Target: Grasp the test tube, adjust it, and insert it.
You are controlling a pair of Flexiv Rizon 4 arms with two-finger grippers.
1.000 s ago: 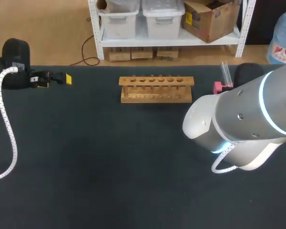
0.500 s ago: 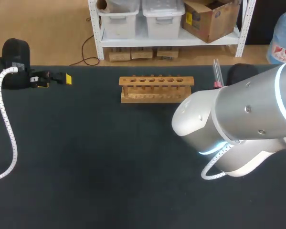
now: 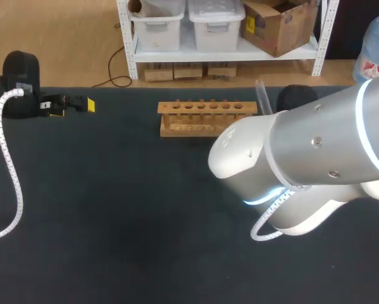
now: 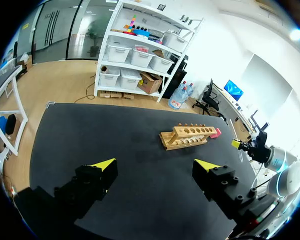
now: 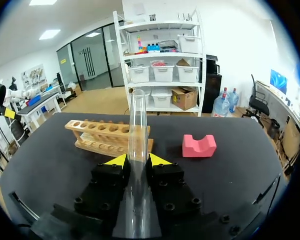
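A clear glass test tube (image 5: 137,131) stands upright between the yellow-tipped fingers of my right gripper (image 5: 136,160), which is shut on its lower part. Just ahead of that gripper lies the wooden rack (image 5: 107,135), its row of holes empty. In the head view only the tube's top (image 3: 262,97) shows, at the right end of the rack (image 3: 207,118); my right arm (image 3: 303,161) hides the gripper itself. My left gripper (image 4: 156,165) is open and holds nothing, far to the left of the rack (image 4: 189,136) near the table's back left edge (image 3: 72,104).
A pink notched block (image 5: 199,145) sits on the black mat to the right of the rack, also seen as the pink block (image 4: 217,132) in the left wrist view. A white cable (image 3: 11,177) runs down the table's left side. The mat's front half is bare.
My right arm has swung left with the tube, from beyond the rack's right end to just beside it. The pink block is now hidden behind the arm. The left arm is still.
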